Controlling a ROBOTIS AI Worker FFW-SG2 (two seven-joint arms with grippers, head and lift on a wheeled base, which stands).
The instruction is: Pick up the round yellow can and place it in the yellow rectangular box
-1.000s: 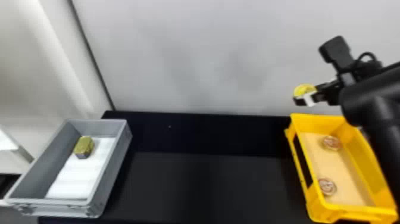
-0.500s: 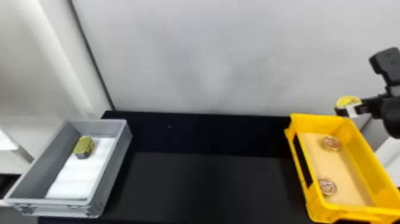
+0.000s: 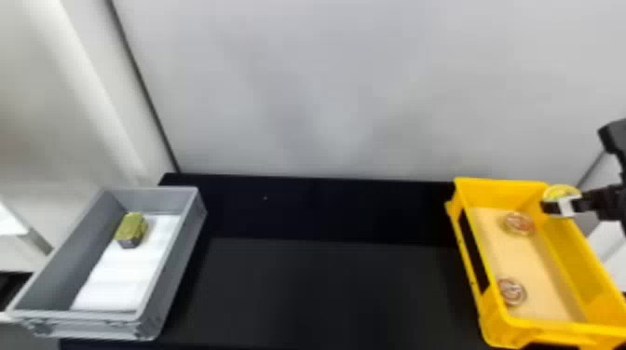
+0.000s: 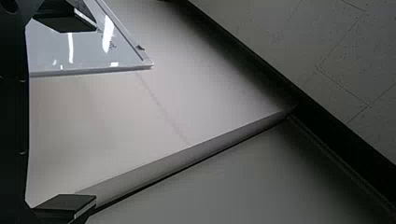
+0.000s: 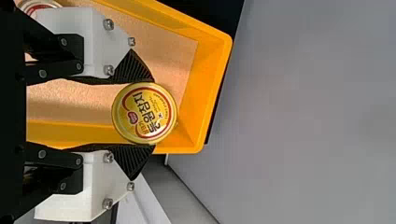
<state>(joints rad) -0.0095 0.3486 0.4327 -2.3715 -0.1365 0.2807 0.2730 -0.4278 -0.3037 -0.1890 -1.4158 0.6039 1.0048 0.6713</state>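
Observation:
My right gripper [image 3: 561, 205] is at the right of the head view, over the far right corner of the yellow rectangular box [image 3: 475, 265]. In the right wrist view the right gripper [image 5: 148, 113] is shut on the round yellow can [image 5: 144, 113], one ribbed finger pressed to each side. The can [image 3: 561, 191] shows its yellow lid in the head view, level with the box's far rim or above it. In the left wrist view my left gripper [image 4: 65, 112] stands open, away from the boxes, with a pale surface beyond its fingers.
Two round cans, one farther back [image 3: 519, 224] and one nearer [image 3: 512, 292], lie inside the yellow box along its left part. A grey box [image 3: 174, 260] on the left of the black table [image 3: 326, 288] holds a gold-topped block [image 3: 132, 230].
My right arm has moved to the right and lower with the can held, from left of the yellow box's far end to its far right corner. The boxes have stayed put.

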